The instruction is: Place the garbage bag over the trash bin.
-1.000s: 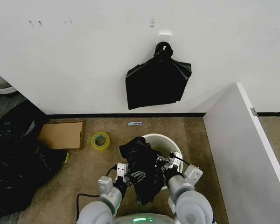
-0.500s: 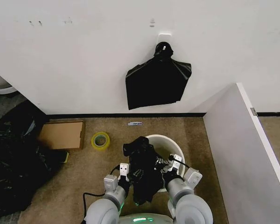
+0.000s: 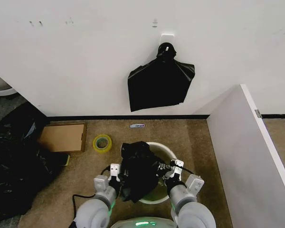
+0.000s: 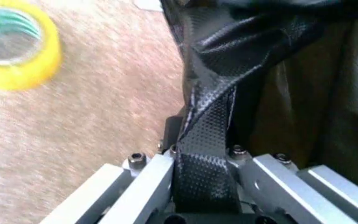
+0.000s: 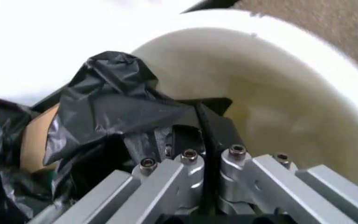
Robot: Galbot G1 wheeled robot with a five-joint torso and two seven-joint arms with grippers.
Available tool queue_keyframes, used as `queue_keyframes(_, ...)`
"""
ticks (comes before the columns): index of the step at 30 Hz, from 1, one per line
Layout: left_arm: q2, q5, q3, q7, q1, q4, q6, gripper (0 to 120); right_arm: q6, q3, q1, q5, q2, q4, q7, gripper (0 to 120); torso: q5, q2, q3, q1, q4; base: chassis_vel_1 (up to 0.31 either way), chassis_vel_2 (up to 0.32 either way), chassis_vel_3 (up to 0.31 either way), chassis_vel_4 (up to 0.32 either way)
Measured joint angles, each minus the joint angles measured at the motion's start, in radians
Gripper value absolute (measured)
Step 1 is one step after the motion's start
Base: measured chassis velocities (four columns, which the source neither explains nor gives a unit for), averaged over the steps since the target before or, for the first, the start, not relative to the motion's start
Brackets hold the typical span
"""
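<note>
Low centre of the head view: left gripper (image 3: 119,176) and right gripper (image 3: 167,174) each pinch an edge of the garbage bag (image 3: 140,168), draped over the trash bin (image 3: 166,150) left rim. Yellow tape roll (image 3: 102,142) lies left; partition wall (image 3: 247,156) stands close right.

Left gripper's fingertips (image 4: 199,154) buried under pinched garbage bag (image 3: 140,171); near side of trash bin (image 3: 167,150) hidden behind it; yellow tape roll (image 4: 14,44) beyond fingers blurred, edge-cropped
</note>
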Motion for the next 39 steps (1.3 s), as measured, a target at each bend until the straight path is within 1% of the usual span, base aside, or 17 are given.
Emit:
queue_keyframes(3,0.004,-0.003,-0.039,0.019,0.008,0.000,-0.023,0,0.040,-0.005,-0.007,-0.036,-0.008,0.002,-0.051,0,-0.0001,0.000,0.000,0.000,0.0001,0.000,0.000,0.000,0.000)
queue_keyframes(4,0.004,-0.003,-0.039,0.019,0.008,0.000,-0.023,0,0.040,-0.005,-0.007,-0.036,-0.008,0.002,-0.051,0,-0.0001,0.000,0.000,0.000,0.0001,0.000,0.000,0.000,0.000)
queue_keyframes(6,0.009,-0.003,-0.062,0.039,0.013,-0.001,-0.037,0,0.076,-0.006,-0.010,-0.061,-0.015,0.002,-0.095,0,-0.0001,0.000,0.000,0.000,0.0003,0.000,0.000,0.000,0.000)
queue_keyframes(11,0.027,0.004,-0.114,0.124,0.042,-0.031,-0.074,0,0.274,0.023,-0.006,-0.131,-0.025,-0.050,-0.262,0,0.0001,0.000,0.000,0.000,0.0002,0.000,0.000,0.000,0.000)
queue_keyframes(14,0.033,0.012,-0.117,0.145,0.051,-0.037,-0.085,0,0.299,0.033,0.000,-0.131,-0.026,-0.059,-0.278,0,0.0000,0.000,0.000,0.000,0.0002,0.000,0.000,0.000,0.000)
queue_keyframes(16,0.041,0.034,-0.122,0.183,0.065,-0.045,-0.109,0,0.325,0.055,0.011,-0.129,-0.027,-0.083,-0.291,0,0.0001,0.000,0.000,0.000,0.0002,0.000,0.000,0.000,0.000)
queue_keyframes(19,0.044,0.050,-0.124,0.209,0.077,-0.052,-0.127,0,0.347,0.089,0.012,-0.131,-0.027,-0.106,-0.307,0,0.0002,0.000,0.000,0.000,0.0003,0.000,0.000,0.000,0.000)
queue_keyframes(25,0.043,0.057,-0.124,0.218,0.080,-0.050,-0.140,0,0.358,0.151,-0.001,-0.118,-0.031,-0.105,-0.321,0,0.0002,0.000,0.000,0.000,0.0001,0.000,0.000,0.000,0.000)
queue_keyframes(31,0.039,0.030,-0.128,0.215,0.069,-0.047,-0.141,0,0.359,0.189,-0.006,-0.096,-0.038,-0.099,-0.321,0,0.0002,0.000,0.000,0.000,0.0001,0.000,0.000,0.000,0.000)
queue_keyframes(39,0.038,-0.015,-0.141,0.222,0.072,-0.072,-0.141,0,0.343,0.218,-0.012,-0.032,-0.047,-0.123,-0.321,0,0.0002,0.000,0.000,0.000,0.0002,0.000,0.000,0.000,0.000)
